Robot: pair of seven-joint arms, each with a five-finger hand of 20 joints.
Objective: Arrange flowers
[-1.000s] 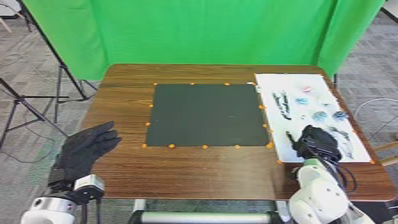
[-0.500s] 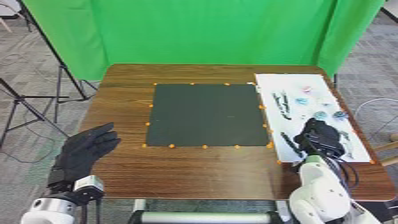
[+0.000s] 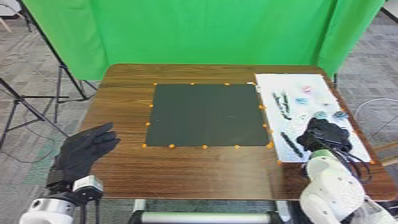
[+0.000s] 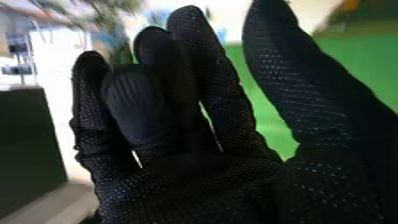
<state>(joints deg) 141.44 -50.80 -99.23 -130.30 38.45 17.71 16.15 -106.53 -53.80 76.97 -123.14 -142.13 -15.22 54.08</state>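
My right hand (image 3: 327, 134) is over the lower part of the white board (image 3: 289, 80), at the right of the head view, its fingers (image 4: 197, 45) loosely extended, some bent a little more than others. In the right wrist view my thumb (image 4: 284, 65) stands well apart from them, the green curtain (image 3: 204, 35) behind the gap, and my palm is open. Whether a fingertip touches anything on the board I cannot tell. Past the fingertips I see blurred green leaves (image 4: 102, 15). The flowers lie on the board, beyond my right hand in the head view: a pink flower (image 3: 306, 90) near the upper edge, a pale blue flower (image 3: 302, 101) just below it, then a teal flower (image 3: 321, 115) and a darker blue flower (image 3: 340, 115) side by side, close above my hand. They are too small for me to tell which way each one points. Left of them, a dark strip (image 3: 285, 106) has its long axis nearly upright in the frame, leaning slightly; another, a black strip (image 3: 291, 144), slants from upper left to lower right beside my hand. My left hand (image 3: 82, 150) is at the lower left, open, fingers relaxed toward the upper right.
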